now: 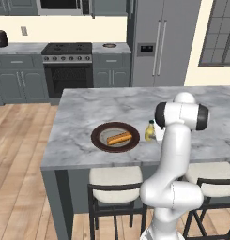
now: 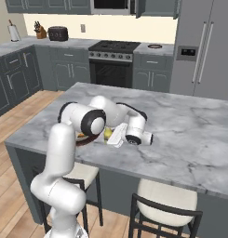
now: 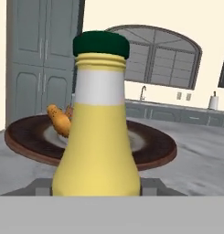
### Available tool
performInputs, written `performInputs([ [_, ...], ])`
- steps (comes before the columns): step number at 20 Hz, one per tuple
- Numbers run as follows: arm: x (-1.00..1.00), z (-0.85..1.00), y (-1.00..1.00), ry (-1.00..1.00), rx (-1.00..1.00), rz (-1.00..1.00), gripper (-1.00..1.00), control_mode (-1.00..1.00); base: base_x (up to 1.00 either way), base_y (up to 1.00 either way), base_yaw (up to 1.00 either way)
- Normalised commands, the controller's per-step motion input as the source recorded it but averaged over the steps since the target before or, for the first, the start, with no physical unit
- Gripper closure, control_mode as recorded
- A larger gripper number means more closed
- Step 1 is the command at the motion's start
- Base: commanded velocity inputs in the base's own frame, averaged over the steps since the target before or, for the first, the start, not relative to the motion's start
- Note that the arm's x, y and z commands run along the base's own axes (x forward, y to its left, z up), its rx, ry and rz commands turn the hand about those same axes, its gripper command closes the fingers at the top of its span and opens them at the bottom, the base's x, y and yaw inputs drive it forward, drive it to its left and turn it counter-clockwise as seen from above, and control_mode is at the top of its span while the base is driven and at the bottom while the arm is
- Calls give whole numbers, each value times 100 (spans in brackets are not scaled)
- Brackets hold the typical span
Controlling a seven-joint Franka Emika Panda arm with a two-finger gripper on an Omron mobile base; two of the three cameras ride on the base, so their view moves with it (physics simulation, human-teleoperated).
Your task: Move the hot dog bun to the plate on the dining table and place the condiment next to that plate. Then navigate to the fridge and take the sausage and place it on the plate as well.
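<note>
A yellow condiment bottle (image 3: 99, 137) with a dark green cap stands upright on the marble island, just right of the dark round plate (image 1: 100, 140). The hot dog bun (image 1: 119, 138) lies on that plate. My gripper (image 2: 114, 137) is low at the counter, reaching from the bottle's right side. In the hand view its fingertips (image 3: 42, 185) press against both sides of the bottle's base, so it is shut on the bottle (image 1: 149, 131). Behind the bottle the plate (image 3: 154, 151) and the bun (image 3: 58, 119) show. The sausage is in view.
The steel fridge (image 1: 158, 42) stands closed beyond the island, beside the stove (image 1: 67, 49). Stools (image 1: 115, 180) sit under the island's near edge. Bare marble stretches right of the bottle (image 2: 190, 135).
</note>
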Motion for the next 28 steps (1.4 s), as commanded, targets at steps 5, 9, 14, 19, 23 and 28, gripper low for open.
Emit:
performInputs([
  [5, 0, -1, 0, 0, -3, 0, -100, -100, 0, 0, 0],
  [9, -2, 0, 0, -5, 0, 0, -100, -100, 0, 0, 0],
  [14, -29, 12, 0, -19, -1, 0, -100, -100, 0, 0, 0],
  [19, -45, 43, 0, -21, 0, 0, -100, -100, 0, 0, 0],
  [23, -39, 60, 0, -19, 0, 0, -100, -100, 0, 0, 0],
  [28, -18, 63, 0, -15, 0, 0, -100, -100, 0, 0, 0],
])
